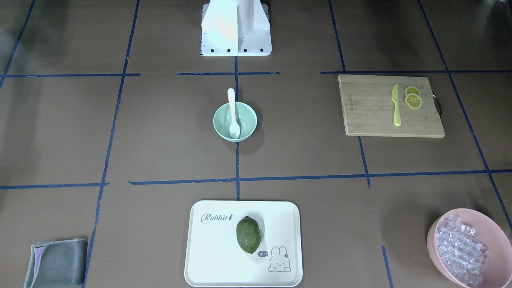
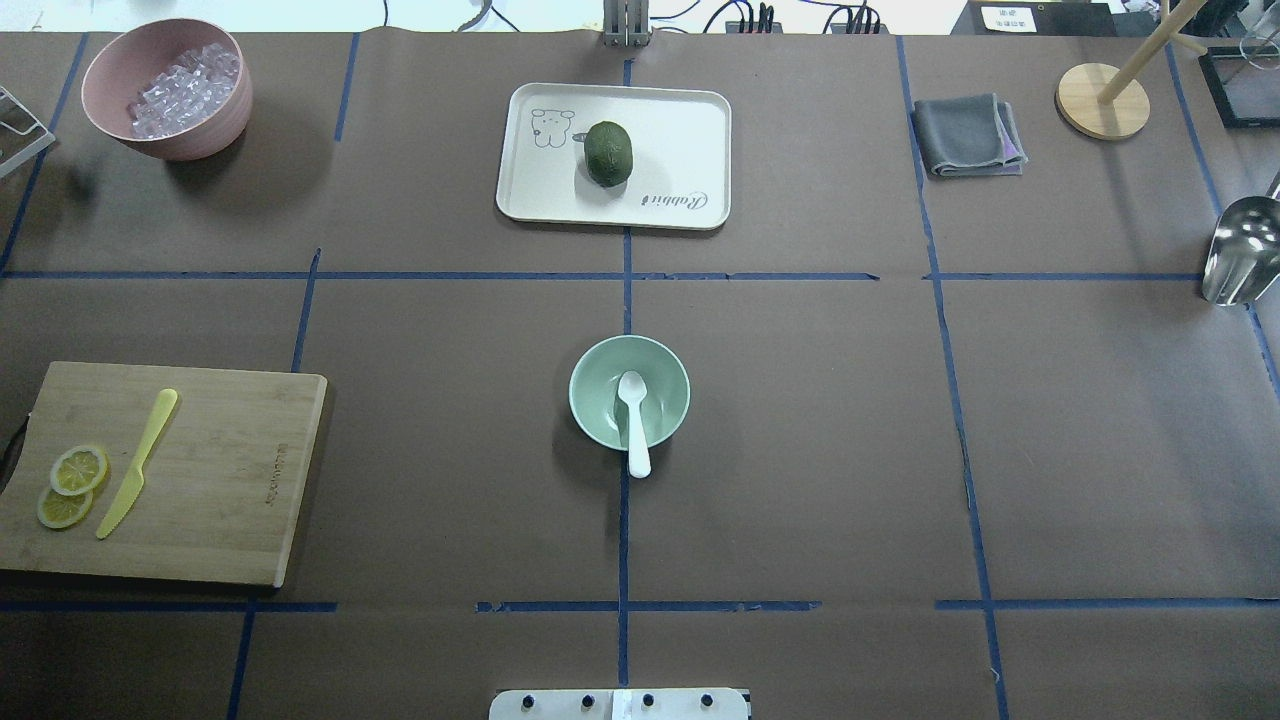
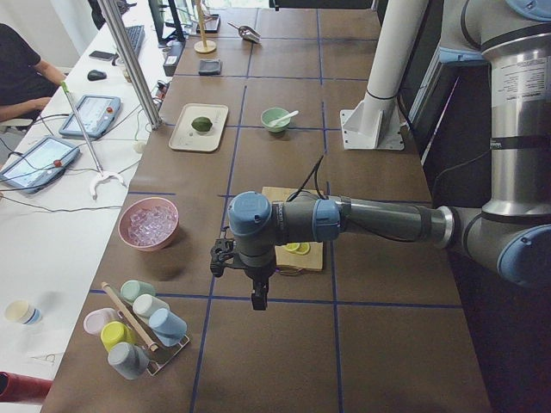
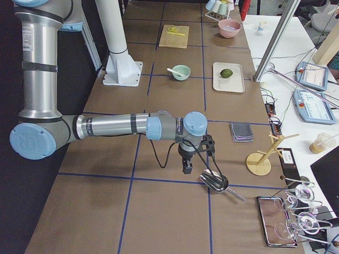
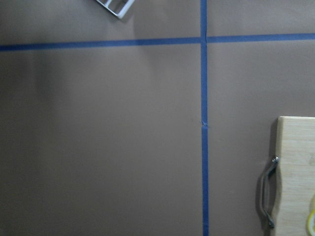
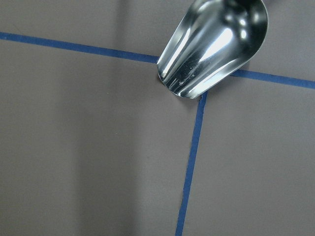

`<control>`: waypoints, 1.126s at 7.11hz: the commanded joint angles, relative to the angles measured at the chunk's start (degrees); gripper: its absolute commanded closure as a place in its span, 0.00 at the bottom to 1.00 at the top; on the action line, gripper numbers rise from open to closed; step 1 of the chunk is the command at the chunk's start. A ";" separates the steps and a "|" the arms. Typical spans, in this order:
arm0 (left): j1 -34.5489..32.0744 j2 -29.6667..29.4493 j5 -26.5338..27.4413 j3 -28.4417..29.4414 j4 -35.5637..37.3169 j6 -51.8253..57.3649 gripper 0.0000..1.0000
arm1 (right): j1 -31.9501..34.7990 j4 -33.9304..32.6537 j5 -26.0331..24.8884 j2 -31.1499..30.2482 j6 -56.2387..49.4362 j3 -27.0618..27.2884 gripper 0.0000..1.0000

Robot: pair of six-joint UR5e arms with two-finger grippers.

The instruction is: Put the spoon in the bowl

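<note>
1. Spoon (image 2: 634,418) in bowl (image 2: 661,388), centre of table (image 2: 820,450); scoop inside, handle over robot-side rim.
2. Left tool (image 3: 258,300), right tool (image 4: 187,168): over table ends, can't tell whether spread or pressed together.

The white spoon (image 2: 634,425) sits scoop-down in the pale green bowl (image 2: 595,385) mid-desk. Its handle overhangs the rim nearest me.

Spoon (image 2: 635,428) one, bowls (image 2: 600,385) (image 2: 190,140) two, knife (image 2: 138,463) one, lemon slices (image 2: 80,469) (image 2: 62,508) two.
</note>
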 commanded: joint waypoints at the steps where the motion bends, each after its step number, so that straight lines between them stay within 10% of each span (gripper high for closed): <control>1: 0.00 0.74 0.53 0.08 -2.56 -0.02 0.00 | 0.00 0.00 0.10 0.24 6.23 0.94 0.00; 8: 0.88 0.74 0.27 -0.98 -2.65 -0.20 0.00 | -0.09 0.09 0.10 -0.29 9.01 1.74 0.00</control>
